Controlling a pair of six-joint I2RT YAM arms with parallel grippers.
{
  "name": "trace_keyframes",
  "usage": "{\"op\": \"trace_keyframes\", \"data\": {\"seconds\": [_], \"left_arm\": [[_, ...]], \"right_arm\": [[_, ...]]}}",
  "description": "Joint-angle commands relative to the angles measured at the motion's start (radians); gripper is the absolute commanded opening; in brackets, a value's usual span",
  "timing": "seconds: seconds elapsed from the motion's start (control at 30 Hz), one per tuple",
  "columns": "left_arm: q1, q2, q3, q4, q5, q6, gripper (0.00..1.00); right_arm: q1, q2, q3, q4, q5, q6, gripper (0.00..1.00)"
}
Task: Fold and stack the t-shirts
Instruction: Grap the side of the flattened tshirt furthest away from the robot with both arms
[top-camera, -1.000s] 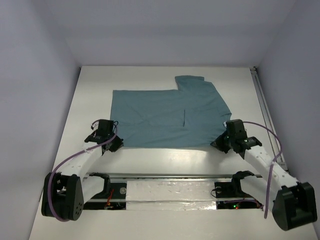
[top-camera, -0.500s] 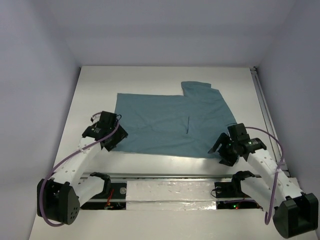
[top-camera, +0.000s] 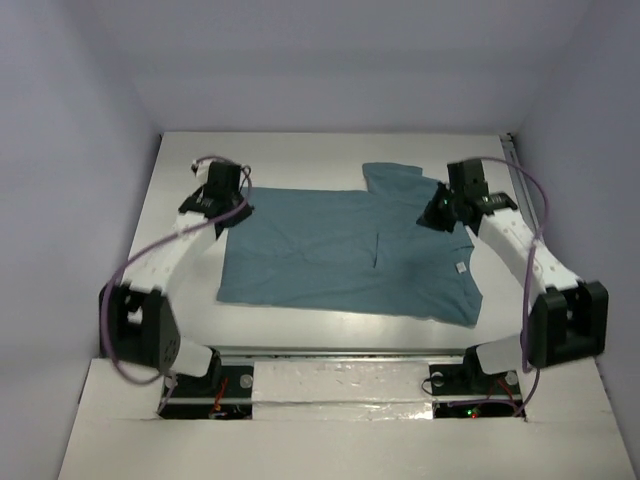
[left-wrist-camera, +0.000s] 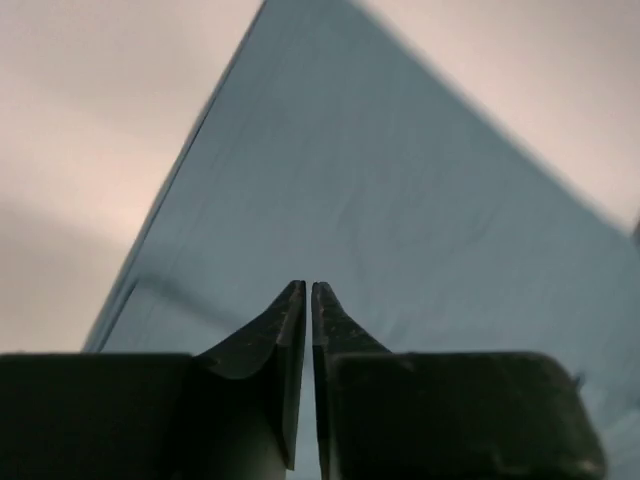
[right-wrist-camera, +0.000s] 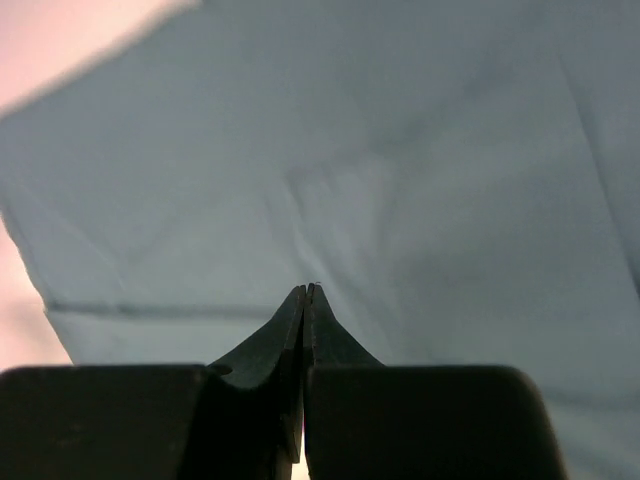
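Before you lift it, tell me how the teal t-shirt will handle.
The t-shirt will likely go floppy and drape: it lies flat with soft creases. Probably light, since the cloth looks thin. It may slide on the smooth white table.

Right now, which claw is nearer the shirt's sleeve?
The right claw: it sits at the far right of the shirt, just beside the sleeve that juts out. The left claw is at the sleeveless far-left corner.

A white table stands boxed in by plain pale lavender-grey walls on three sides, a thin metal rail along its right edge, under soft, even light.
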Motion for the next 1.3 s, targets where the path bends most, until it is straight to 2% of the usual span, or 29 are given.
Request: {"op": "trace_keyframes", "data": {"seconds": [0.0, 0.03, 0.13, 0.23, 0.27, 0.3, 0.37, 0.4, 0.43, 0.5, 0.53, 0.63, 0.67, 0.77, 0.8, 0.97, 1.07, 1.17, 1.27], "left_arm": [[0.081, 0.174, 0.172, 0.191, 0.019, 0.083, 0.00], [0.096, 0.263, 0.203, 0.204, 0.022, 0.082, 0.00], [0.156, 0.400, 0.315, 0.216, 0.037, 0.069, 0.00], [0.193, 0.460, 0.365, 0.253, 0.085, 0.063, 0.00], [0.205, 0.474, 0.399, 0.251, 0.068, 0.066, 0.03], [0.205, 0.487, 0.421, 0.248, 0.061, 0.072, 0.15], [0.205, 0.537, 0.467, 0.207, 0.060, 0.082, 0.21], [0.205, 0.553, 0.499, 0.193, 0.059, 0.082, 0.25], [0.205, 0.579, 0.507, 0.193, 0.059, 0.086, 0.30], [0.205, 0.608, 0.542, 0.185, 0.050, 0.098, 0.33], [0.205, 0.640, 0.554, 0.169, 0.045, 0.100, 0.33], [0.205, 0.713, 0.614, 0.138, 0.057, 0.118, 0.37], [0.205, 0.732, 0.631, 0.132, 0.065, 0.125, 0.37], [0.205, 0.796, 0.692, 0.102, 0.065, 0.140, 0.37], [0.205, 0.813, 0.723, 0.093, 0.064, 0.143, 0.37], [0.205, 0.881, 0.773, 0.075, 0.076, 0.155, 0.40], [0.205, 0.913, 0.793, 0.066, 0.083, 0.157, 0.41], [0.205, 0.930, 0.795, 0.069, 0.088, 0.158, 0.41], [0.205, 0.941, 0.803, 0.072, 0.088, 0.164, 0.41]], "right_arm": [[-0.020, 0.117, 0.175, 0.170, 0.040, -0.097, 0.00], [-0.038, 0.192, 0.210, 0.179, 0.041, -0.099, 0.00], [-0.102, 0.293, 0.311, 0.245, -0.021, -0.086, 0.00], [-0.173, 0.453, 0.474, 0.229, -0.028, -0.097, 0.00], [-0.187, 0.538, 0.520, 0.228, -0.034, -0.124, 0.00], [-0.201, 0.588, 0.625, 0.222, -0.042, -0.135, 0.00], [-0.225, 0.696, 0.760, 0.177, -0.059, -0.163, 0.00], [-0.225, 0.803, 0.825, 0.166, -0.048, -0.169, 0.00], [-0.236, 0.859, 0.952, 0.153, -0.049, -0.172, 0.00], [-0.236, 1.024, 1.095, 0.092, -0.057, -0.185, 0.00], [-0.236, 1.078, 1.240, 0.060, -0.052, -0.194, 0.00], [-0.236, 1.218, 1.390, -0.008, -0.045, -0.224, 0.23], [-0.236, 1.231, 1.410, -0.002, -0.048, -0.229, 0.37], [-0.236, 1.246, 1.379, 0.018, -0.074, -0.223, 0.56], [-0.236, 1.249, 1.347, 0.020, -0.086, -0.212, 0.58], [-0.236, 1.242, 1.249, 0.061, -0.167, -0.151, 0.60], [-0.236, 1.226, 1.183, 0.078, -0.195, -0.129, 0.54], [-0.227, 1.179, 1.090, 0.136, -0.197, -0.111, 0.53], [-0.227, 1.160, 1.066, 0.138, -0.203, -0.108, 0.50]]}}
